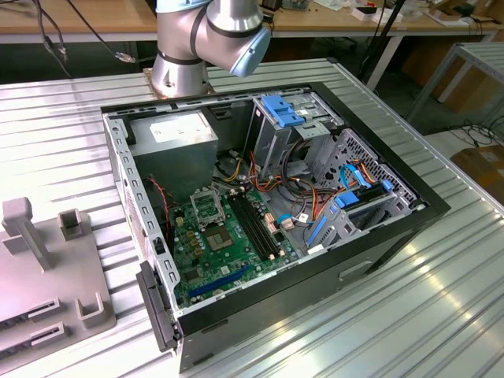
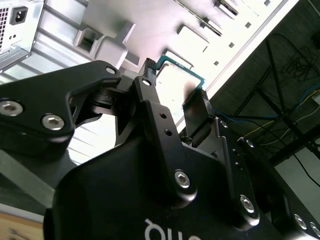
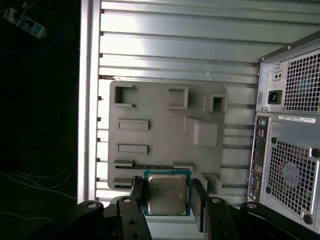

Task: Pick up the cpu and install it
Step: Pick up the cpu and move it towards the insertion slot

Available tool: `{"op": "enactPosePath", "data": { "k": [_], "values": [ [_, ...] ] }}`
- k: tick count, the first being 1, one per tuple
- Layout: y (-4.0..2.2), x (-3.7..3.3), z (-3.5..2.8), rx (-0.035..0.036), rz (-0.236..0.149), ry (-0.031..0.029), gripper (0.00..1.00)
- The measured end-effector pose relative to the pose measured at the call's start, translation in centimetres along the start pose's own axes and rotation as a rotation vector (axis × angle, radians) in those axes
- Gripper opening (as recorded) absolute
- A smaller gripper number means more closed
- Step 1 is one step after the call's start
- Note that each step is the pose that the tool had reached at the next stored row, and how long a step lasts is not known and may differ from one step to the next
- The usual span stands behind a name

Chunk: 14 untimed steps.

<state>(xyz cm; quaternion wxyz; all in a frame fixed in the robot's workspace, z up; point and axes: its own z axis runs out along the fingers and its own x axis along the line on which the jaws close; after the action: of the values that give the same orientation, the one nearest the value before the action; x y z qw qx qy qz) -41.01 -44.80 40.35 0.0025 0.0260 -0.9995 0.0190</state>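
Grey moulded fixture plate (image 1: 43, 276) lay on the ribbed metal table (image 1: 441, 315) at the exterior view's left, at about nine o'clock from the open computer case (image 1: 394, 228). The arm (image 1: 209, 35) rose from the table at about eleven o'clock from the case. Inside the case, the green motherboard (image 1: 236, 252) lay flat, with the silver-framed socket (image 1: 206, 206) toward its eleven o'clock and nothing seated in it. Bundled cables and blue drive latches (image 1: 346, 206) occupied the case at about three o'clock from the motherboard.

In both wrist views the gripper (image 3: 166, 182) was over the fixture plate (image 3: 160, 115), with the case's rear panel (image 3: 287, 150) beside the plate. The cpu (image 3: 166, 194) sat between the black fingers (image 3: 137, 195), metal face toward the first wrist camera and its green border showing on all visible sides. The fingers were drawn in narrow against two opposite edges of the cpu, holding it. In the second wrist view the cpu (image 2: 177, 75) was seen between the fingertips, closer to the camera than the plate, and well apart from the socket.
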Motion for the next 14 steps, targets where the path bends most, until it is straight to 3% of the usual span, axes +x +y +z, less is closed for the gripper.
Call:
{"op": "enactPosePath", "data": {
  "k": [14],
  "values": [
    [-0.02, -0.46, 0.01, 0.0000, 0.000, 0.0000, 0.47]
  ]
}}
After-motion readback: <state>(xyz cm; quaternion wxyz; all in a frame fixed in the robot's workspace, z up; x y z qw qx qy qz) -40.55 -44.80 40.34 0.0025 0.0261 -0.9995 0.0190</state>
